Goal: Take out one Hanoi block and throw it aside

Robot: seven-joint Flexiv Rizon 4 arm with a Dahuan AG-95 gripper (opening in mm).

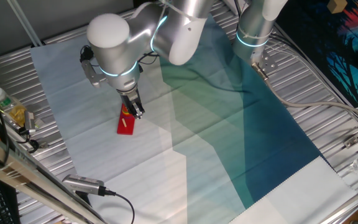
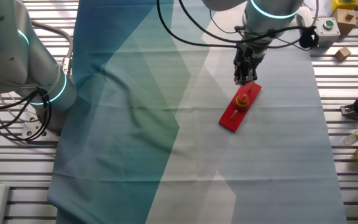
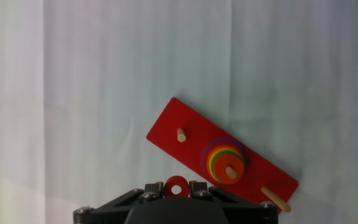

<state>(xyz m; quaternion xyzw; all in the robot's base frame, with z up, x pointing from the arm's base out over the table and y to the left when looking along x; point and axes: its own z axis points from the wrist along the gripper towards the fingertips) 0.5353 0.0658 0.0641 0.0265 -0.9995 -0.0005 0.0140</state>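
Here is the gripper (image 3: 177, 190) in the hand view, black metal fingers with screw heads showing, closed narrowly on the Hanoi block (image 3: 176, 186), a tiny flat red disc with a hole through its middle; the disc sits right between the fingertips at the bottom edge, above the near long edge of the base board (image 3: 185, 127); whether it touches the board I cannot tell. The board is a smooth glossy red rectangle lying at a slant on the cloth (image 3: 104, 74), pale and faintly ribbed; three plain wooden pegs rise from it; the middle peg (image 3: 230, 172) carries a stack of rings (image 3: 223, 158), purple outermost, then orange, yellow and green bands inward; the peg at the far right end shows whole beside the black housing below. In one fixed view the gripper (image 1: 136, 112) hangs over the board (image 1: 126, 126) and hides its top end; the disc is too small to make out there. In the other fixed view the fingers (image 2: 244, 76) stand just at the board's upper end (image 2: 232, 118), and the cloth (image 2: 135, 112) shades from pale grey into teal, lying on a ribbed metal table (image 2: 353, 186).
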